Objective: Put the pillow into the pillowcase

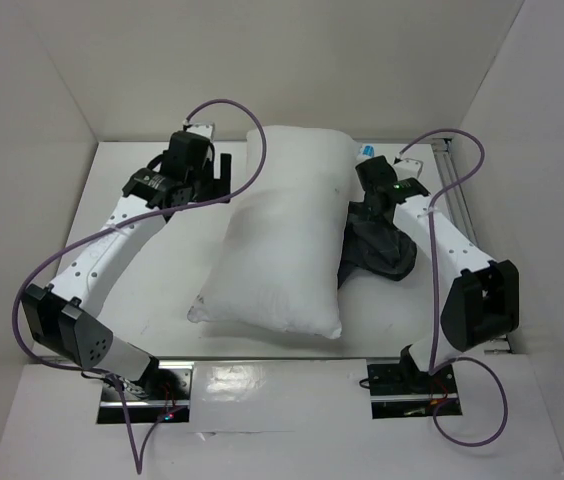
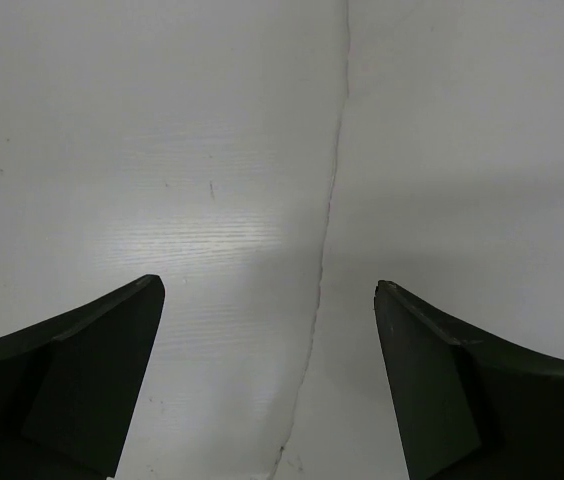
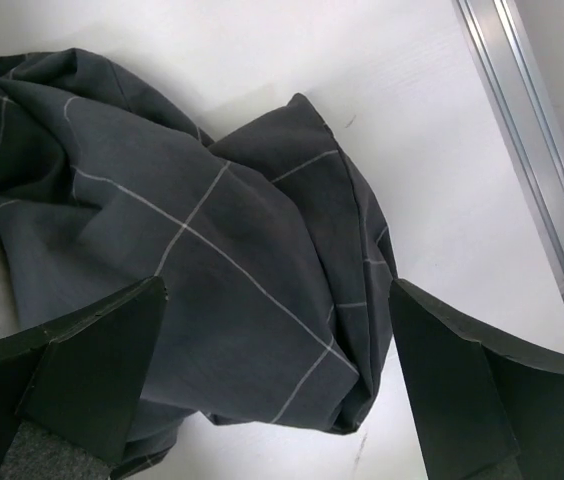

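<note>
My right gripper, jaws wide, hovers over the crumpled pillowcase; my left gripper gapes empty. Next: find and pinch its opening.

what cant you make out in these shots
- pillowcase opening: top view, crumpled, partly behind the right arm; right wrist view shows folds only, cut by edges.
- pillow fabric detail: top view, too small.
- left wrist view: left end effector over bare table, pillow out of frame.
</note>
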`<move>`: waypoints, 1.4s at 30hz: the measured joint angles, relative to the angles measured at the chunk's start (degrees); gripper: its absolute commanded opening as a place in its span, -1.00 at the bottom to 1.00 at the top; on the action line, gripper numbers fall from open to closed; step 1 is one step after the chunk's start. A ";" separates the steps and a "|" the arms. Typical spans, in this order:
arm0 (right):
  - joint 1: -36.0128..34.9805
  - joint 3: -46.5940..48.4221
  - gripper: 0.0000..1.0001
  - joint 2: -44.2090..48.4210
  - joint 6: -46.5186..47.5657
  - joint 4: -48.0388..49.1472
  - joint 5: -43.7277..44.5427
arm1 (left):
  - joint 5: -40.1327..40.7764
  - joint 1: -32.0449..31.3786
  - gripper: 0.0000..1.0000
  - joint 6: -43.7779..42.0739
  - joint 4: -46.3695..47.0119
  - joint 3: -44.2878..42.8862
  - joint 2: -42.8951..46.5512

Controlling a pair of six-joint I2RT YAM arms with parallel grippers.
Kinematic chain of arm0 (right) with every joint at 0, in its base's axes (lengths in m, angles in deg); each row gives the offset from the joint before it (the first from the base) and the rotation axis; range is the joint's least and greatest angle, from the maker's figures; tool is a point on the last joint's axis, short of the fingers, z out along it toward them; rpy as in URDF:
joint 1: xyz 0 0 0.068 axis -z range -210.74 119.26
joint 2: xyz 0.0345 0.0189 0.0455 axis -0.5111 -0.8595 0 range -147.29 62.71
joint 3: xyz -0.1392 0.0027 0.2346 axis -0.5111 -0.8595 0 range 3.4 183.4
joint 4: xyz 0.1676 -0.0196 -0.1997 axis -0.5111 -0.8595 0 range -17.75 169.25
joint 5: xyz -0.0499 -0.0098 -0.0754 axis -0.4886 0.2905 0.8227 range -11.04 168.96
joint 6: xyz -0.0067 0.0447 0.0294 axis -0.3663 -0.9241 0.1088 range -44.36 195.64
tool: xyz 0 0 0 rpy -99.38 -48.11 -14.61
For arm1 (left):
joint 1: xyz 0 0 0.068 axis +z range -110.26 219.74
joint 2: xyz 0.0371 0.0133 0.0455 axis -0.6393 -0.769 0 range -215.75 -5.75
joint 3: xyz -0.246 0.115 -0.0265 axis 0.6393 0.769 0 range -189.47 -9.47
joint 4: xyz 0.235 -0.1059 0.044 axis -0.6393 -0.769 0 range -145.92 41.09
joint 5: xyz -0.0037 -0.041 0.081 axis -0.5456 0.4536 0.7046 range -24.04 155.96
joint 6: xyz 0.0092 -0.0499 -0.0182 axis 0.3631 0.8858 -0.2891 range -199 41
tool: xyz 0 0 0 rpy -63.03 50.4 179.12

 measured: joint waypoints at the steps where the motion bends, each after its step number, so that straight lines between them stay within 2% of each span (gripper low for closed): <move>1: 0.00 -0.20 1.00 0.48 0.07 0.07 -0.15 | -0.57 0.00 1.00 0.00 -0.07 0.00 0.02; 10: 0.00 -3.10 1.00 3.28 2.08 1.25 -1.53 | -2.78 0.00 1.00 1.22 -2.93 -1.99 -1.66; 20: 1.03 -10.88 1.00 5.92 4.81 5.25 -11.72 | -10.01 0.09 1.00 1.25 -4.44 -3.52 -3.52; 25: 2.47 -12.52 1.00 3.17 5.18 9.73 -16.22 | -14.60 0.09 1.00 1.29 -4.13 -3.63 -5.75; 26: 2.78 -12.52 0.76 1.66 5.18 11.10 -16.92 | -15.50 0.09 1.00 1.31 -3.74 -3.45 -6.38; 27: 3.08 -12.55 0.42 -0.09 5.40 12.41 -17.59 | -16.24 0.09 1.00 1.33 -3.26 -3.13 -6.95; 29: 3.41 -12.61 -0.12 -3.65 5.64 14.58 -18.97 | -17.92 0.31 1.00 1.60 -1.84 -1.68 -8.00; 30: 3.61 -12.66 -0.87 -5.29 5.64 15.56 -19.69 | -18.97 0.48 1.00 1.95 -1.36 -0.76 -8.63; 31: 3.82 -12.68 -1.00 -6.64 5.79 16.35 -20.48 | -20.39 0.74 1.00 2.51 -0.68 0.28 -9.35; 32: 3.89 -12.68 -1.00 -7.28 5.42 16.68 -20.83 | -22.12 1.09 0.95 2.84 0.07 1.42 -10.12; 34: 4.02 -12.24 -1.00 -7.19 5.60 16.31 -20.74 | -25.22 1.68 0.35 4.09 1.79 3.41 -11.61; 36: 4.35 -8.94 -1.00 -6.71 6.36 14.16 -19.89 | -29.16 2.36 -0.46 4.98 3.45 4.92 -12.94; 37: 4.48 -6.21 -1.00 -6.32 7.04 13.07 -19.15 | -30.77 2.51 -0.99 5.60 4.26 5.05 -13.62; 39: 4.72 1.44 -1.00 -4.85 9.05 11.19 -18.23 | -33.62 2.62 -1.00 5.73 5.73 4.90 -14.91; 42: 4.76 18.45 -1.00 -3.58 12.63 8.11 -18.71 | -38.32 2.69 -1.00 6.05 7.15 3.26 -17.92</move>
